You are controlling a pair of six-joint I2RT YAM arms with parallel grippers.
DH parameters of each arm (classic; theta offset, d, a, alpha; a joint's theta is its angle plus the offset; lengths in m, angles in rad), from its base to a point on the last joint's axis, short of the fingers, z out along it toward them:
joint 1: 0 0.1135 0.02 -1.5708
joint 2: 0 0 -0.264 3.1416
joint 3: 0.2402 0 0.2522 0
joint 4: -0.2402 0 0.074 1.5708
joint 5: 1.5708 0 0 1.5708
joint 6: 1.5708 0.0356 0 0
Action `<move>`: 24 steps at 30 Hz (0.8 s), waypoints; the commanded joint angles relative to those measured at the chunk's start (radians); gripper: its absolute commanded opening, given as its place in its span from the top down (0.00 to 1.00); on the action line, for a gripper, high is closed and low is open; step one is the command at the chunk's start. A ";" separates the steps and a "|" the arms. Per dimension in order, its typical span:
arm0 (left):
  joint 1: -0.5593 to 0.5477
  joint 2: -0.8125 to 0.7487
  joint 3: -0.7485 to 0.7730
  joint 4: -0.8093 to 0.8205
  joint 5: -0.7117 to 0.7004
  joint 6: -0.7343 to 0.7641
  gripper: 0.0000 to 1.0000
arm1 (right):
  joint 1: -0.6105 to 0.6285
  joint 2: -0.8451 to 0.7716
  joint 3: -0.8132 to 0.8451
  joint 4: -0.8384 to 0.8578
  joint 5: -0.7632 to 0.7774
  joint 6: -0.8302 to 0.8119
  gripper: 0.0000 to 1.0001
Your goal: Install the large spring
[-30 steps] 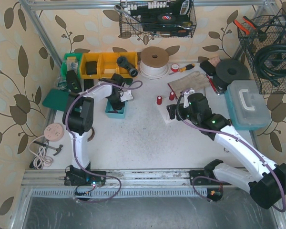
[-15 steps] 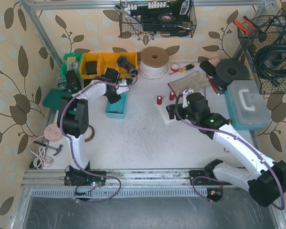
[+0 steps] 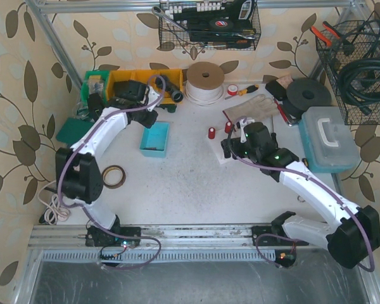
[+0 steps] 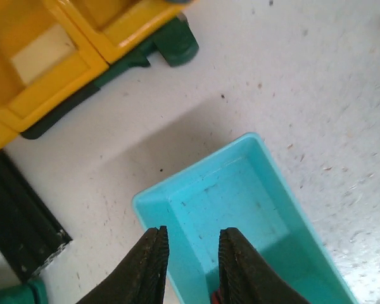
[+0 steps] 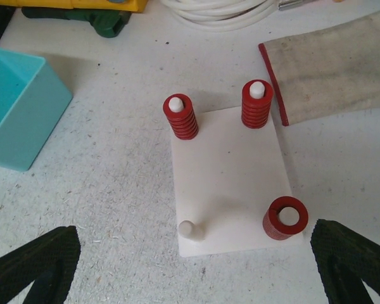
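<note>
A white plate carries four pegs. Two far pegs hold small red springs. A wider red spring stands at the plate's near right corner. The near left peg is bare. My right gripper hangs wide open and empty above the plate's near edge; it also shows in the top view. My left gripper is open with a narrow gap, above the far end of a teal bin. A bit of red shows in the bin between the fingers.
Yellow bins stand at the back left, by a white cord roll. A cloth, a black disc and a teal toolbox lie at the right. A tape ring lies left of centre.
My left arm has swung back and to the left, from the teal bin towards the yellow bins, uncovering the tape ring. My right arm has barely moved.
</note>
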 commanded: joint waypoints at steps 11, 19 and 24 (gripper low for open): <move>0.004 -0.089 -0.048 0.029 0.049 -0.379 0.66 | 0.003 0.051 -0.039 0.084 0.085 -0.032 0.02; 0.003 -0.171 -0.147 0.147 -0.075 -0.542 0.66 | 0.011 -0.005 -0.115 0.176 0.107 -0.062 0.03; 0.003 -0.214 -0.258 0.223 -0.214 -0.710 0.69 | 0.012 -0.096 -0.040 -0.015 0.098 0.015 0.03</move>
